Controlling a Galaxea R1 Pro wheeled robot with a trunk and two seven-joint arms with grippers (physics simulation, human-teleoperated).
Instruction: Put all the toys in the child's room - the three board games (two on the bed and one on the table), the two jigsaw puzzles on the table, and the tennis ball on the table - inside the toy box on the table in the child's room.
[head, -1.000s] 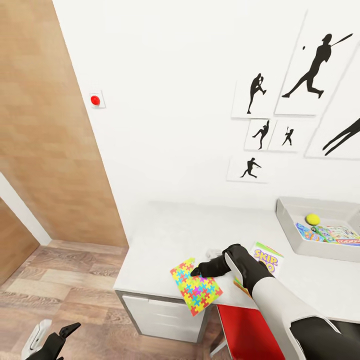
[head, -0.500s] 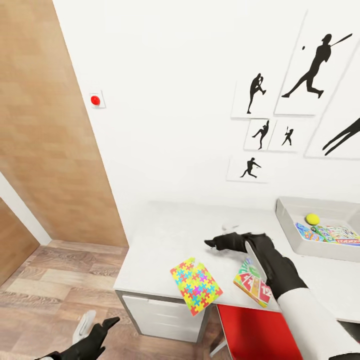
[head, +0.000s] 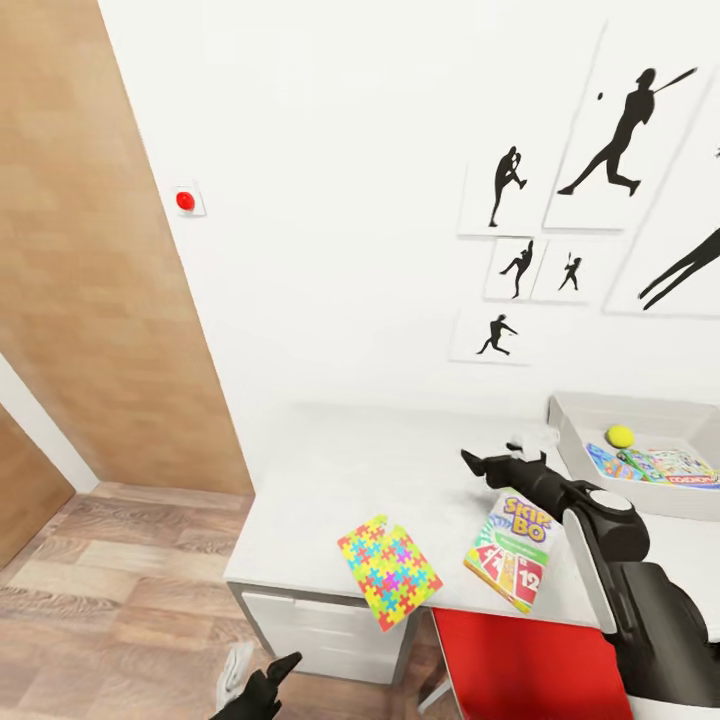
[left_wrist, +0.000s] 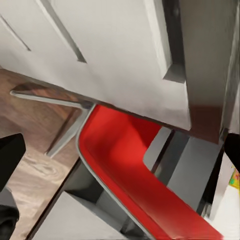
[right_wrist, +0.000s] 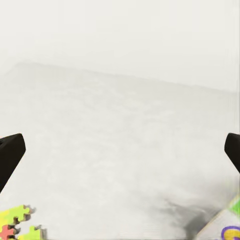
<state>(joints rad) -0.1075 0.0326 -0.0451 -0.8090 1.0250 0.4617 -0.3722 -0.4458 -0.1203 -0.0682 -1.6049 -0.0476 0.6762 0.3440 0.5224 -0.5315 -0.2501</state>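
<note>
Toy box (head: 575, 452) sits at the right end of the white table (head: 350, 470), against the wall; inside it lie the tennis ball (head: 620, 436) and flat colourful boxes (head: 660, 466) beside it. Jigsaw puzzle (head: 389, 570) lies flat at the table's front edge, one corner overhanging. Skip-Bo board game (head: 507, 548) lies flat just to its right, apart from it. Right gripper (head: 495, 458) hovers over the table surface between the Skip-Bo box and the toy box, jaws spread wide and holding nothing; the right wrist view shows both fingertips (right_wrist: 10, 152) far apart, with bare tabletop between them. Left gripper (head: 258, 687) is low, in front of the drawer unit (head: 320, 625), jaws spread. Red chair (head: 520, 665) is tucked under the table.
</note>
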